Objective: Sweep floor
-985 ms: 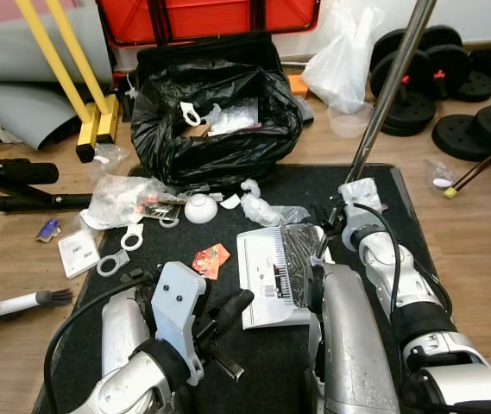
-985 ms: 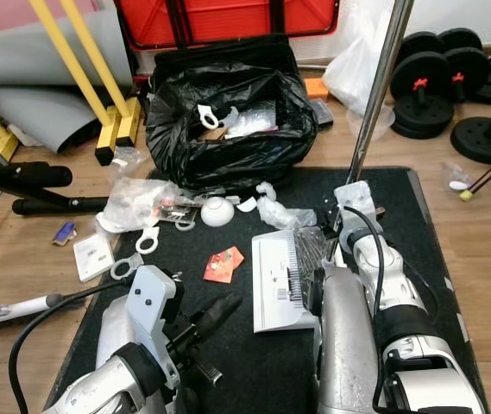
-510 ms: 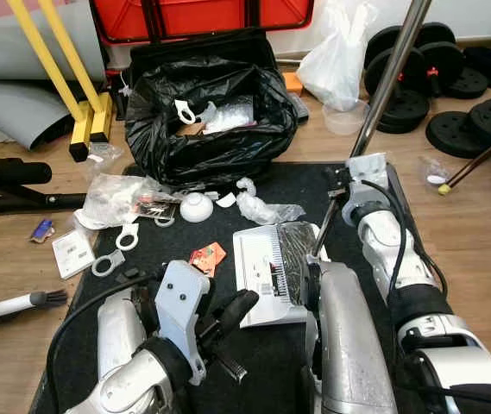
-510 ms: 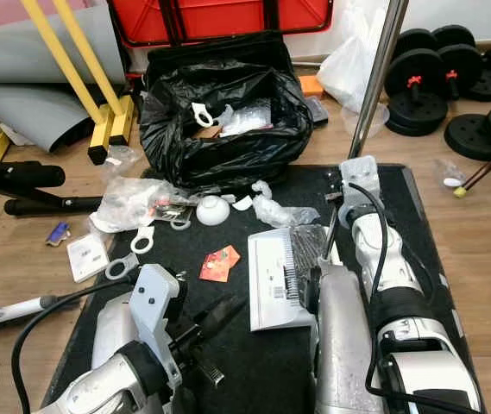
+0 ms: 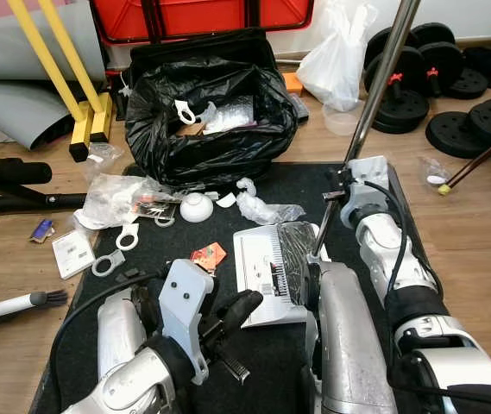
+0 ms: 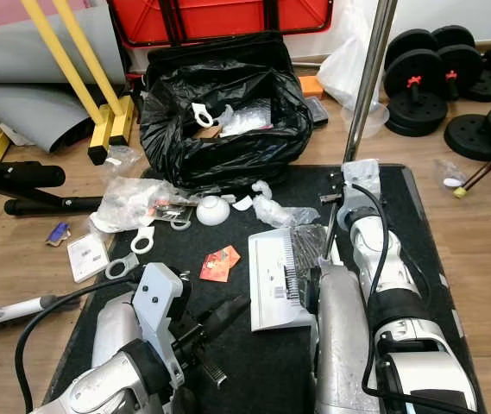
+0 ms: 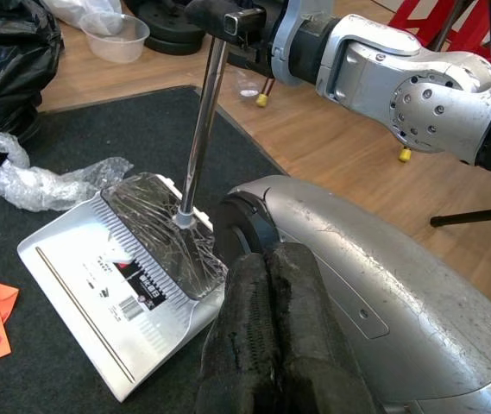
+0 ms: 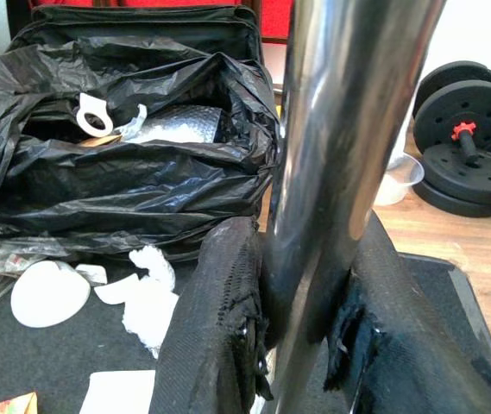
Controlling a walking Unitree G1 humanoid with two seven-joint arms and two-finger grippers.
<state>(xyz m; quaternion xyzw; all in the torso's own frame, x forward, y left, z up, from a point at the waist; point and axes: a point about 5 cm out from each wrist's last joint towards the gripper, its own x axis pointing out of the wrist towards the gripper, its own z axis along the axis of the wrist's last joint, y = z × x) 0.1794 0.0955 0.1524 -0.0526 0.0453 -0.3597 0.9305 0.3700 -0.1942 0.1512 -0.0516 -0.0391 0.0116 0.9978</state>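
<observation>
Partly hidden behind my forearm, the dustpan (image 5: pixel 271 274) lies on the black mat (image 5: pixel 185 319) at frame centre. Its pole (image 5: pixel 374 95), cut off at the top edge, is clamped in my right gripper (image 8: pixel 301 345). My left gripper (image 7: pixel 271 345) is closed, empty, lower left.

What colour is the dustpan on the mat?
White dustpan, clearest in the left wrist view.

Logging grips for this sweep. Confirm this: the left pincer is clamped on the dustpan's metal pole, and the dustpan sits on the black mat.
Wrong arm. The right pincer is clamped on the metal pole, as the right wrist view shows; the left pincer is shut on nothing. The dustpan does sit on the black mat.
</observation>
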